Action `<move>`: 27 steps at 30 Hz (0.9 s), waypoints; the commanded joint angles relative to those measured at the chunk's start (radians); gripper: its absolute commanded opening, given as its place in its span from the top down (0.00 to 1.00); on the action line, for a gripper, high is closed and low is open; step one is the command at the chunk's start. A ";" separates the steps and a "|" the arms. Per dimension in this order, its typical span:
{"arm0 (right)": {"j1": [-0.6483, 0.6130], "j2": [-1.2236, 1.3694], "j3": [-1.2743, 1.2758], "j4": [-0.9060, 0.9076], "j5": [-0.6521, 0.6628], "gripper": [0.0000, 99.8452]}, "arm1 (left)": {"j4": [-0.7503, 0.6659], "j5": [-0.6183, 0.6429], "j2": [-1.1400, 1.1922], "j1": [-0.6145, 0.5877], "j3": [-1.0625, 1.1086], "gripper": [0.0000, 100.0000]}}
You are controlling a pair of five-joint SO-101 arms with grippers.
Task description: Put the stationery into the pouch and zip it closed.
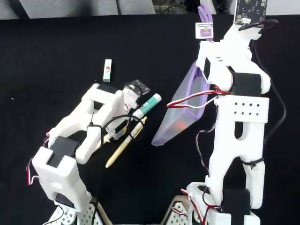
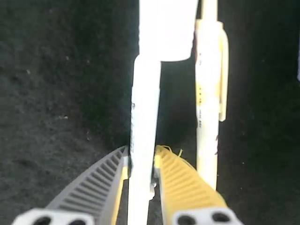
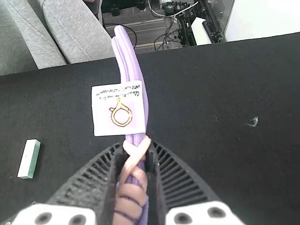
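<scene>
Black table (image 1: 47,47) spreading wide around eraser (image 1: 107,70); we are seeing left gripper (image 2: 140,153) clamping white pen beside yellow pen (image 2: 208,93), right gripper (image 3: 135,151) pinching pouch (image 3: 127,51).

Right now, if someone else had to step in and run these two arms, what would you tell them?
Left gripper: shut on the white pen.
Right gripper: shut on the purple pouch, holding it up by one end.
The yellow pen lies on the table right beside the marker; the eraser lies apart, farther back.
Done: white pen gripped, pouch held.
Left: marker, pens and eraser into the pouch, then zip it closed.
</scene>
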 commanded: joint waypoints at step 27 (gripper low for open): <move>0.008 0.002 -0.038 0.008 0.012 0.99 | -0.755 0.741 -1.163 0.160 0.157 0.97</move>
